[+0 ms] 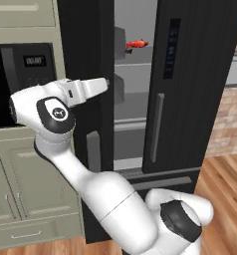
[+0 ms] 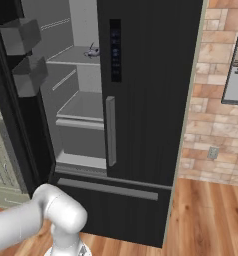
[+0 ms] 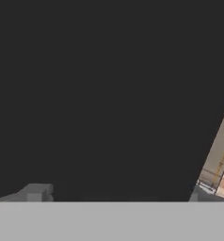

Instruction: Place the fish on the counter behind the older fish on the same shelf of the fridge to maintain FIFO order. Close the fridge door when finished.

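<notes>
The fish is already lying on the top shelf of the fridge, seen through the gap of the left base view: bright orange-red, slim, tail pointing left. From the right base view the older fish is showing on that same shelf, dull grey-silver and small; whether the orange one is sitting properly behind it I cannot tell, since the one view catching both together is showing only a bit of the older one. So the placing part is looking done, as far as I can judge, and the closing is what is left: the fridge door on the left is standing swung out, its inner bins facing the compartment. The arm is reaching toward that door's edge, and the gripper is facing a glossy black panel at close range, fingers spread wide and carrying nothing.
</notes>
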{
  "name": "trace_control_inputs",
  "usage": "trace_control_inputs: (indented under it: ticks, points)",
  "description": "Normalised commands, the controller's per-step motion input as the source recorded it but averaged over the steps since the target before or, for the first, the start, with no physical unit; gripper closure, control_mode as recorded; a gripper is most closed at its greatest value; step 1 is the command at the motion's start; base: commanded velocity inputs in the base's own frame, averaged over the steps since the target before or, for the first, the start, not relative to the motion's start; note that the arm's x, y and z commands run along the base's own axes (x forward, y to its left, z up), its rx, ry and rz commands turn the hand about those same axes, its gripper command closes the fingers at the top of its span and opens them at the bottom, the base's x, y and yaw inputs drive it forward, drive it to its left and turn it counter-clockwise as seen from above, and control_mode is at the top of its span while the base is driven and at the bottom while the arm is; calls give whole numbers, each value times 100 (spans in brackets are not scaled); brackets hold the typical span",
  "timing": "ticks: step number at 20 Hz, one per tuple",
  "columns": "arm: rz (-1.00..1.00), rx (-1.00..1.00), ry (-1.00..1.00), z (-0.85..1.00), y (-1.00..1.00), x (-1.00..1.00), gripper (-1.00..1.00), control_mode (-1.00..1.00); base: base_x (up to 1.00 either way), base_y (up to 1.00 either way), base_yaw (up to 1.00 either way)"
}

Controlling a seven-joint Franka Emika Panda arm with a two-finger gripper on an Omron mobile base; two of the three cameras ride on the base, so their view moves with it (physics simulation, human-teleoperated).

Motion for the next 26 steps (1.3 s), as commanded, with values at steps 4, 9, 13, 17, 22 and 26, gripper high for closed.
trace_control_inputs:
  ticks: [4,9,13,17,22,26]
  points:
    - [0,2,-10,7,-100,28,-100,-100,0,0,0]
    - [0,1,-8,10,-100,38,-100,-100,0,0,0]
    - [0,0,-3,4,-93,47,-100,-100,0,0,0]
    - [0,0,0,5,-72,63,-100,-100,0,0,0]
    - [0,0,0,12,-37,74,-100,-100,0,0,0]
    - [0,0,0,8,-27,78,-100,-100,0,0,0]
